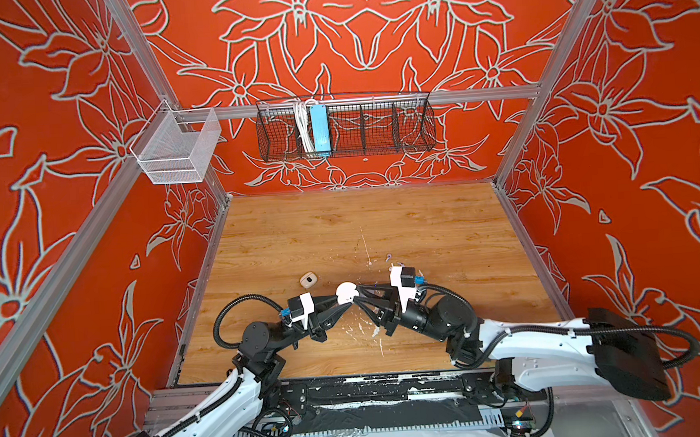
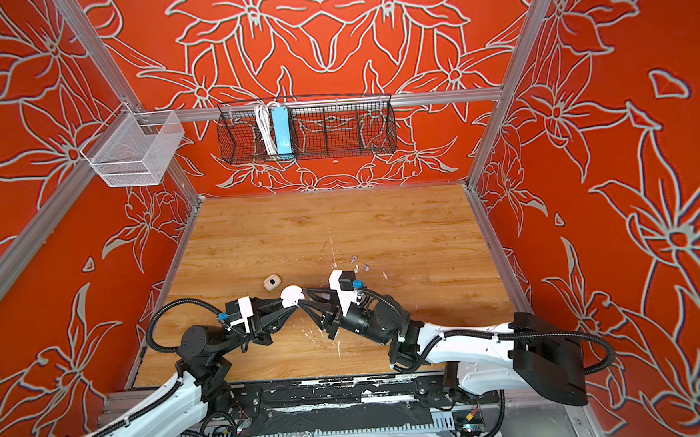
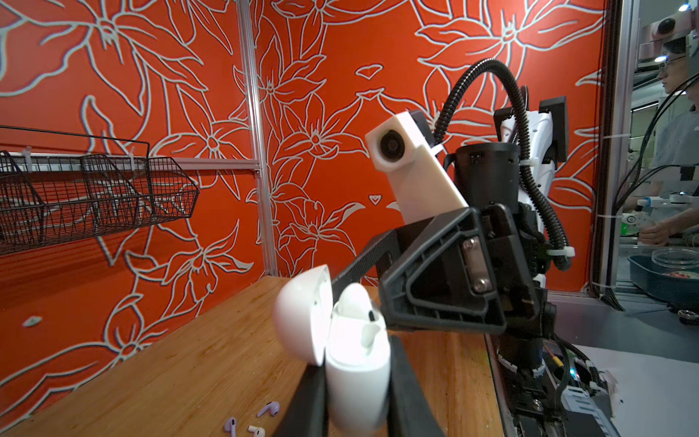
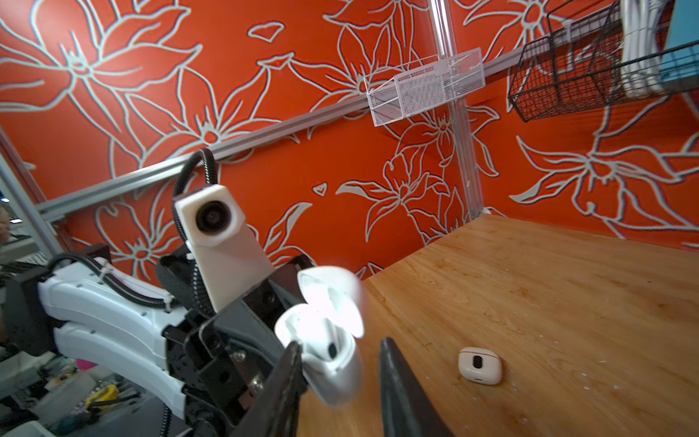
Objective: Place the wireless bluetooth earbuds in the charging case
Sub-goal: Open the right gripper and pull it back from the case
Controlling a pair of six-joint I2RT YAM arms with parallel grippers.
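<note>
The left gripper (image 3: 355, 363) squeezes the open charging case (image 1: 346, 292), one white earbud (image 3: 353, 302) inside, while the right gripper (image 4: 342, 342), jaws apart, crowds it; purple earbuds (image 3: 269, 409) lie farther right, a cream case (image 1: 308, 279) left.

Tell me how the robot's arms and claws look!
The left arm and right arm are white shells with black joints. Ribbed black cables loop beside them. Each wrist wears a white camera block. The left gripper and right gripper are black, with long pointed fingers.

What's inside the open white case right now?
One white earbud sits in the charging case, lid up; the other slot looks empty. The wells' bottoms are hidden.
</note>
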